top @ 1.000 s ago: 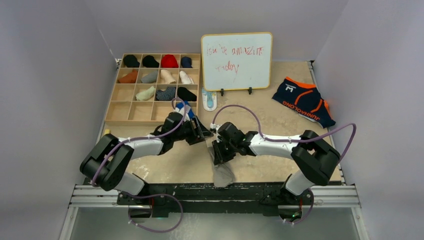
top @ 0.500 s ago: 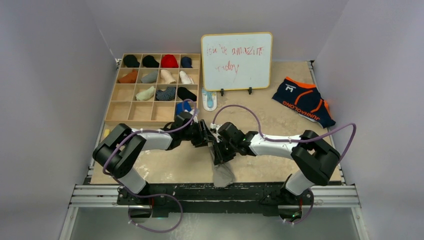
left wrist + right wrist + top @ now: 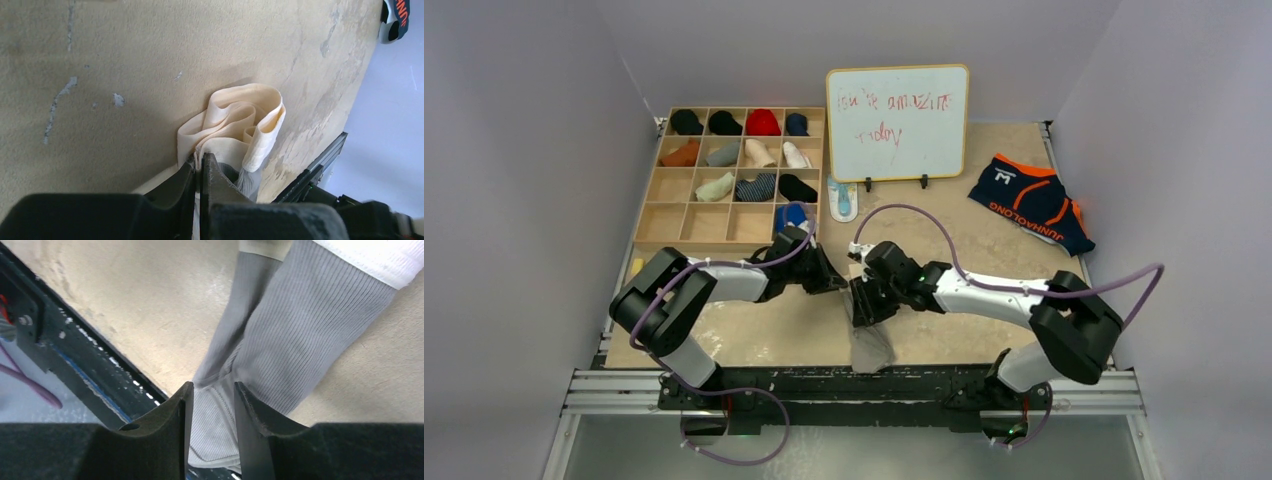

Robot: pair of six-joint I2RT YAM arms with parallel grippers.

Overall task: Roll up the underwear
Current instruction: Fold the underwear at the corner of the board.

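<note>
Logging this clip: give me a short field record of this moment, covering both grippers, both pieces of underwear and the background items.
left gripper: shut on the pale waistband of the grey underwear
right gripper: jaws apart, grey fabric in the gap
grey underwear: crumpled between the arms, near edge of the table
navy underwear: lying far right, untouched
other: wooden tray far left, whiteboard at back

Grey briefs point(image 3: 871, 348) perhaps part-rolled, front centre; navy briefs point(image 3: 1031, 203) far right.

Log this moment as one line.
left hand: shut on grey briefs | right hand: open over them | navy briefs: untouched, far right
</note>
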